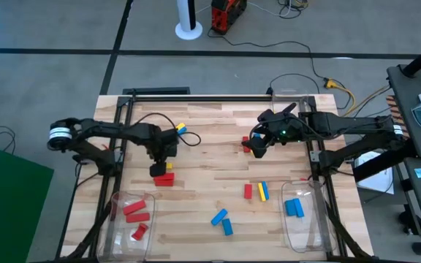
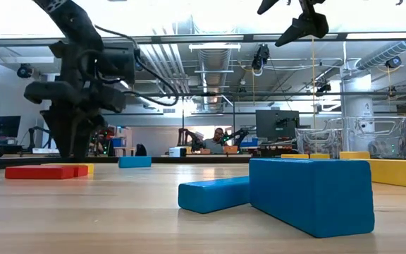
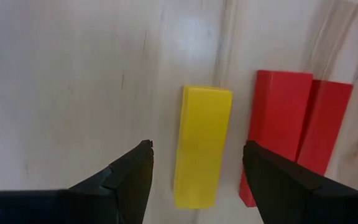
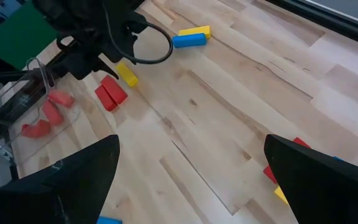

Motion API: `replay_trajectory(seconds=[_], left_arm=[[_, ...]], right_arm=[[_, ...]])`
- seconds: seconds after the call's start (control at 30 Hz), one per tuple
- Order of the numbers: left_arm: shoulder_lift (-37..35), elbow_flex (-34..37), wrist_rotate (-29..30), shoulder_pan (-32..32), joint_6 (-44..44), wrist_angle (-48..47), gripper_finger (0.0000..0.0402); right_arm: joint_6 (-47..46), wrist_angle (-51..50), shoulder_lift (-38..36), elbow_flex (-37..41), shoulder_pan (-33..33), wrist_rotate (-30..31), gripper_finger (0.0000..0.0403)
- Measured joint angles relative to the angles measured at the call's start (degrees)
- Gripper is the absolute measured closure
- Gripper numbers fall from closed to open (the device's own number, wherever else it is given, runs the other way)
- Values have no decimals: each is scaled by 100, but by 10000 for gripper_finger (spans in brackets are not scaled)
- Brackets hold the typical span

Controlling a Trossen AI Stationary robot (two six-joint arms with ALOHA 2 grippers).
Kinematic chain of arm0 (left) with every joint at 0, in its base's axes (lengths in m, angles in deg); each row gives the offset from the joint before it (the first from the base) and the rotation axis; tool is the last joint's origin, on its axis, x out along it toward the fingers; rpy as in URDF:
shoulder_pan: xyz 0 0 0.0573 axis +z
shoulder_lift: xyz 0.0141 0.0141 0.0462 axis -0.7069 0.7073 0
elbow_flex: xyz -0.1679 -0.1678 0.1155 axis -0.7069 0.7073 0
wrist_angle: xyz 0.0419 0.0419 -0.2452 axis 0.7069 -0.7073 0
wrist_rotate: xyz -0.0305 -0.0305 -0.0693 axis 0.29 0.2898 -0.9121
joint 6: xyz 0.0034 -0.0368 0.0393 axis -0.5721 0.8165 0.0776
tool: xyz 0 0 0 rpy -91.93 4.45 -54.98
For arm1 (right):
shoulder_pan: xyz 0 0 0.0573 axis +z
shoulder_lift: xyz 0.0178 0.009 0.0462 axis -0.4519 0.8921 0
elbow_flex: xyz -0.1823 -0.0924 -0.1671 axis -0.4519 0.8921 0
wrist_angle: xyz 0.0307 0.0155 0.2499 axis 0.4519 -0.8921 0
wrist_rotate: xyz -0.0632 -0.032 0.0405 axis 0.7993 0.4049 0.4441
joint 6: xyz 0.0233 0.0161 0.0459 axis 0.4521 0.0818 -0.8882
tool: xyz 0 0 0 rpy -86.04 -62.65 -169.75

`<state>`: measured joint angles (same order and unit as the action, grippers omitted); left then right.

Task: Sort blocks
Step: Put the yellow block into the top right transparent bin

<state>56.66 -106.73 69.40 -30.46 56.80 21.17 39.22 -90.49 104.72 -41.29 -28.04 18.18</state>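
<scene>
The left claw (image 3: 194, 171) hangs low over the table (image 1: 210, 157), its fingers spread wide, and a yellow block (image 3: 202, 146) lies flat between them, not yet touched. Just beside it lie two red blocks (image 3: 294, 134), pressed side by side. I judge the step in hand is the picking of this yellow piece. The next move calls for going straight down and closing on the yellow one only, without catching the red neighbour. The right claw (image 1: 257, 144) waits higher, also released and holding nothing, above a small group of blocks. Red blocks already lie in the left bin (image 1: 115, 219), blue ones in the right bin (image 1: 309, 226).
</scene>
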Motion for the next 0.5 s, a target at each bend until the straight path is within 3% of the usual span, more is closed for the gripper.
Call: replay_trajectory(seconds=[0.5], left_arm=[[483,24,5,-11,-275,293,194]], right_arm=[[123,-2,1,0,0,9,12]])
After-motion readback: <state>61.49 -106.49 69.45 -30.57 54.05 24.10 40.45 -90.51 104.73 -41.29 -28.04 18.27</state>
